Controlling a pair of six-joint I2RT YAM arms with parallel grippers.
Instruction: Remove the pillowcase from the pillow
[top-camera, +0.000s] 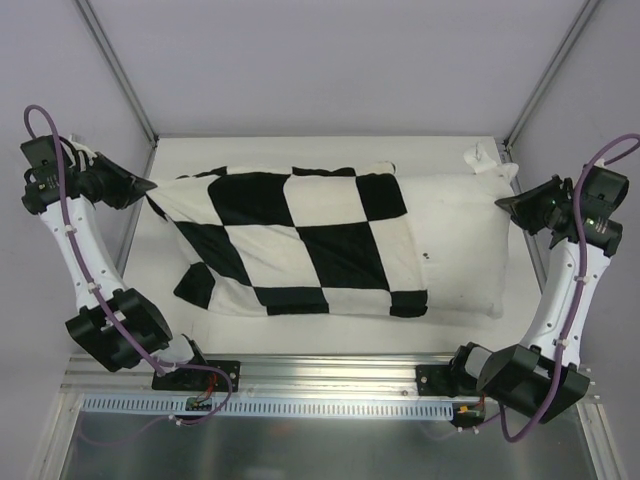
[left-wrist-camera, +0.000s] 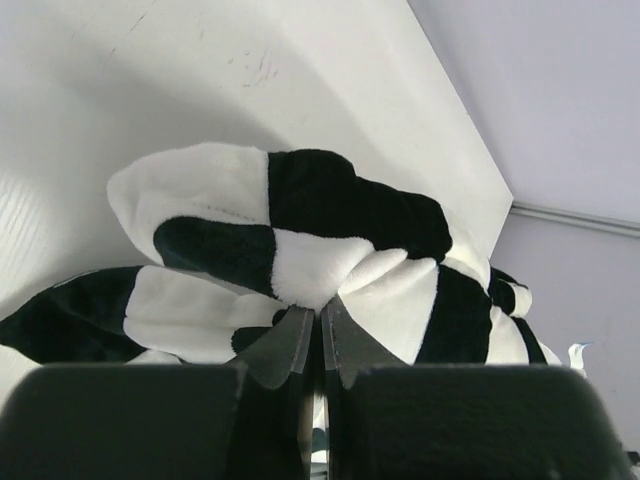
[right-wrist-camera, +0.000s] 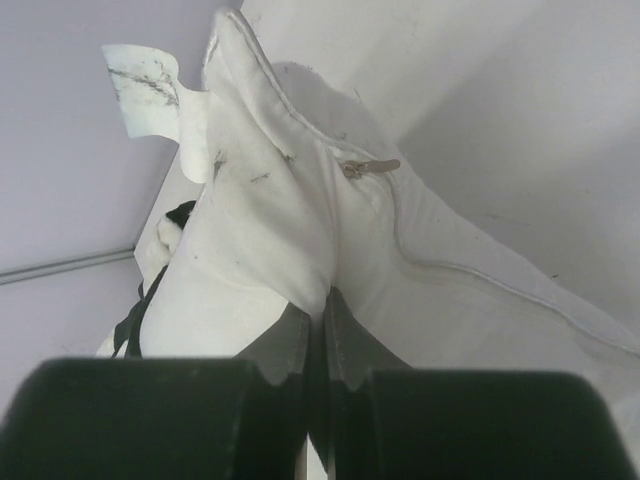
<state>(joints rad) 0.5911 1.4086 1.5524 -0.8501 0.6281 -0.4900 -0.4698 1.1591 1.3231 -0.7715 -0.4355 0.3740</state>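
The black-and-white checkered pillowcase covers the left part of the white pillow, whose right part is bare. My left gripper is shut on the pillowcase's far left corner; in the left wrist view the fabric bunches at my gripper. My right gripper is shut on the pillow's right end. In the right wrist view the white cloth is pinched at my gripper, with a zipper pull and a tag above.
The white table is enclosed by grey walls with metal posts at the back corners. An aluminium rail with the arm bases runs along the near edge.
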